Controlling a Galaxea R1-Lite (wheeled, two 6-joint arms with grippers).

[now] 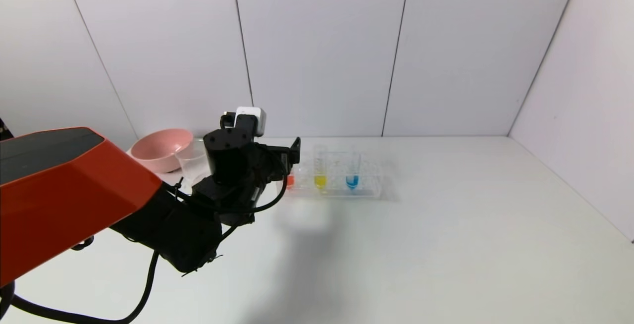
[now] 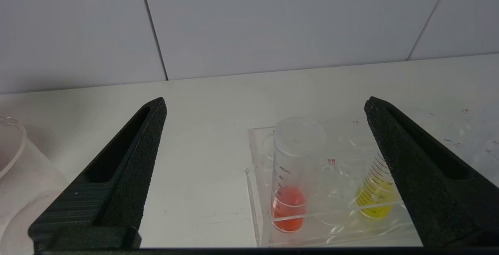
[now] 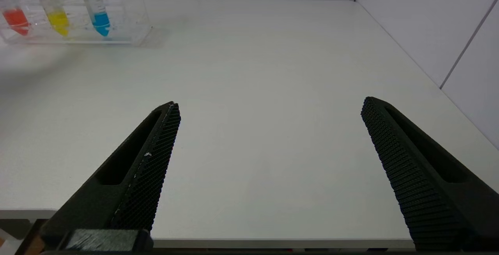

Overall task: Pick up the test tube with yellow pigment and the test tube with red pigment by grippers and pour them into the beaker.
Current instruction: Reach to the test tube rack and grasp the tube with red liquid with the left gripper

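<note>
The test tube with red pigment (image 2: 294, 177) stands upright in a clear rack (image 2: 257, 192), just ahead of my open left gripper (image 2: 265, 105) and between the lines of its two jaws. The test tube with yellow pigment (image 2: 374, 200) stands one slot over, partly hidden behind one finger (image 2: 413, 161). In the head view my left gripper (image 1: 293, 159) hovers at the rack's left end, hiding most of the red tube (image 1: 290, 181); the yellow tube (image 1: 320, 173) is plain. The beaker (image 1: 192, 163) stands left of the rack, behind the arm. My right gripper (image 3: 271, 105) is open and empty above the table's front edge.
A blue-liquid tube (image 1: 352, 175) stands in the rack (image 1: 369, 190) right of the yellow one. A pink bowl (image 1: 161, 149) sits at the back left beside the beaker. The beaker's rim (image 2: 13, 146) shows at the edge of the left wrist view.
</note>
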